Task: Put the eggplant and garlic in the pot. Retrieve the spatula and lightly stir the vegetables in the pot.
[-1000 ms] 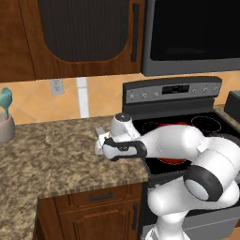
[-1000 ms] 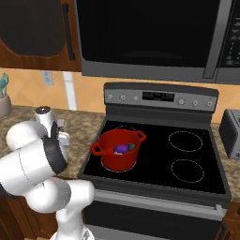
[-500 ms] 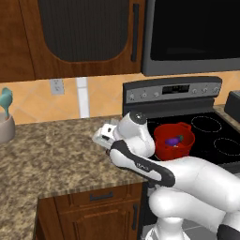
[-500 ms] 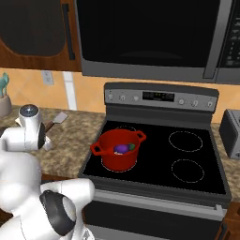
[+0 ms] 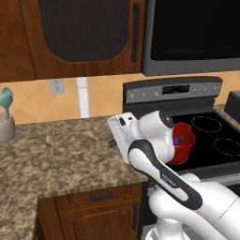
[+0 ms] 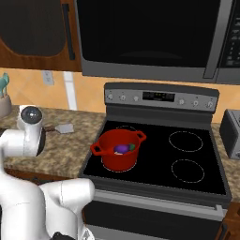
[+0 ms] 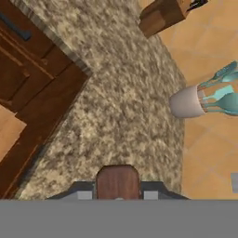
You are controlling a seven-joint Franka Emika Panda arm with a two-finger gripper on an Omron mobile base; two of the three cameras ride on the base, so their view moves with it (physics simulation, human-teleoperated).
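Note:
The spatula (image 6: 64, 127) is held above the granite counter left of the stove, its grey blade toward the stove. Its brown handle (image 7: 117, 182) sits between my gripper's (image 7: 117, 195) two finger tips, which are shut on it. In the left base view my hand (image 5: 123, 135) hangs low over the counter edge beside the stove. The red pot (image 6: 118, 155) stands on the front left burner. Inside it are the purple eggplant (image 6: 121, 148) and the pale garlic (image 6: 132, 146). From the left, my arm hides part of the pot (image 5: 185, 142).
A beige holder with teal utensils (image 5: 5, 123) stands at the far left of the counter (image 5: 56, 159). A brown wooden block (image 7: 161, 16) sits farther along it. The stove's other burners (image 6: 186, 140) are bare; a dark appliance (image 6: 231, 133) is to the stove's right.
My arm's elbow has swung from the right across toward the front, while the hand turned and moved toward the stove with the spatula. The fingers have closed a little more on it.

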